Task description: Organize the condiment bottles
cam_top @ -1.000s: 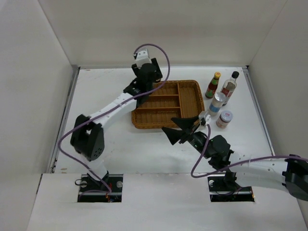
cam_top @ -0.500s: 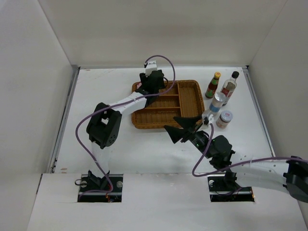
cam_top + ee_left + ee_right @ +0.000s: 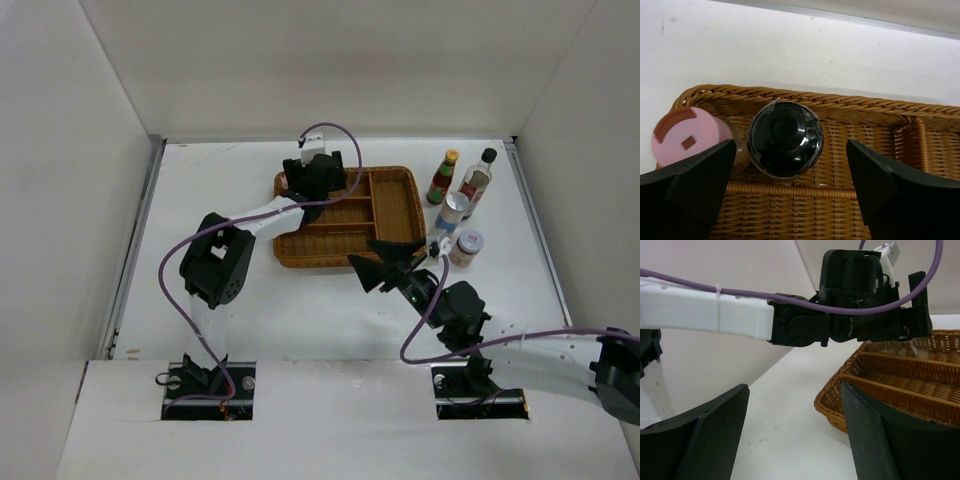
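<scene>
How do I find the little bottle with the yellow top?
Find the brown wicker tray; four bottles and jars stand off its right side. Yours is the dark red bottle at the far end, nearest the tray. Only it has a yellow cap; the clear bottle beside it wears black, the jars silver.

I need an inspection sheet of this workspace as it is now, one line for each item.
Surface: white table, no spills seen.
Job's things: yellow-capped bottle, black-capped clear bottle, tall silver-lidded jar and short jar stand right of the wicker tray; black-topped bottle and pink-lidded jar stand in its far-left corner.
Clutter: nothing seen.
Grippers: left gripper open, fingers either side of the black-topped bottle, not touching; right gripper open, empty, by the tray's near edge.
Cables: purple cables loop off both arms; nothing snagged.
Surroundings: white walls on three sides.
</scene>
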